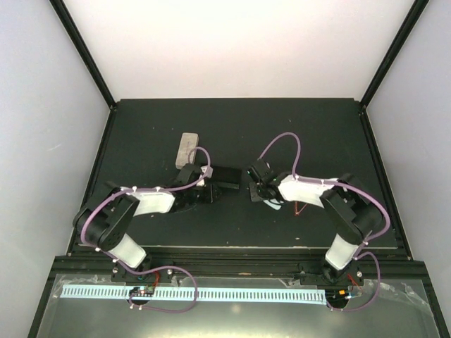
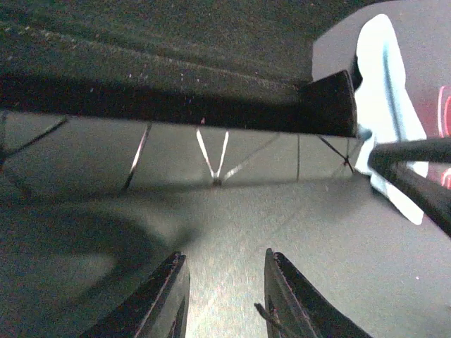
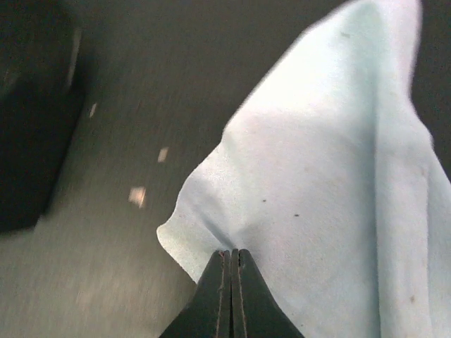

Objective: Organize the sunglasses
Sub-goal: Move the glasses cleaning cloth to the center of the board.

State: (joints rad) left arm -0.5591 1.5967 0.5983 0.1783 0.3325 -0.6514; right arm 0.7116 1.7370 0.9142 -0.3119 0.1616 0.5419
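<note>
One pair of sunglasses [image 1: 299, 208], the red wire-framed one, lay on the dark table [image 1: 317, 134] right of centre, close by the right arm and just right of a single light blue cloth [image 3: 331, 176]. The right gripper [image 3: 231, 252] was clamped shut on that cloth's near edge. The left gripper [image 2: 224, 258], left of centre, stood partly open and held nothing. Two cases were seen: a black case [image 1: 224, 174] between the grippers and a beige case [image 1: 187, 148] farther back on the left
</note>
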